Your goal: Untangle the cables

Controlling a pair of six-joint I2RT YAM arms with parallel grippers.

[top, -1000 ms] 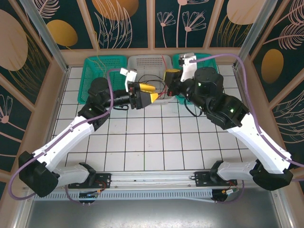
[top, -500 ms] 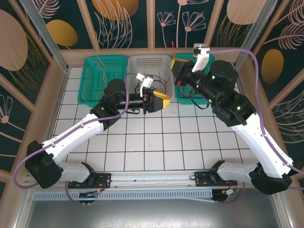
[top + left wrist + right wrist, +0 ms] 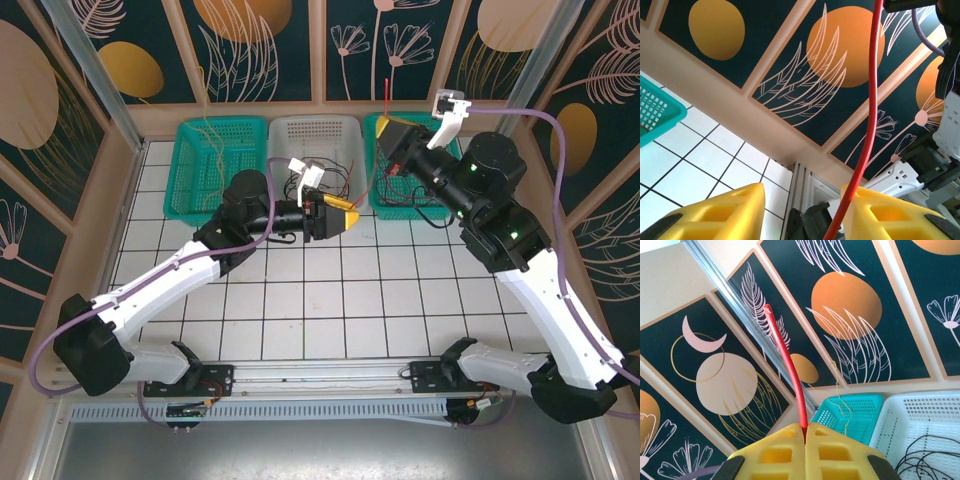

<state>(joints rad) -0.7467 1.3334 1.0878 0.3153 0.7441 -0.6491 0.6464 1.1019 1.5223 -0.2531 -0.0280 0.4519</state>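
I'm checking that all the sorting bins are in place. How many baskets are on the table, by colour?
Teal baskets: 2 (left, right)
White basket: 1
Total: 3

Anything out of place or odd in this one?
One thing: a thin yellow cable appears to trail out of the left teal basket and up the back wall rather than lying inside. The red cable is pinched in the shut right gripper, its free end sticking stiffly upward.
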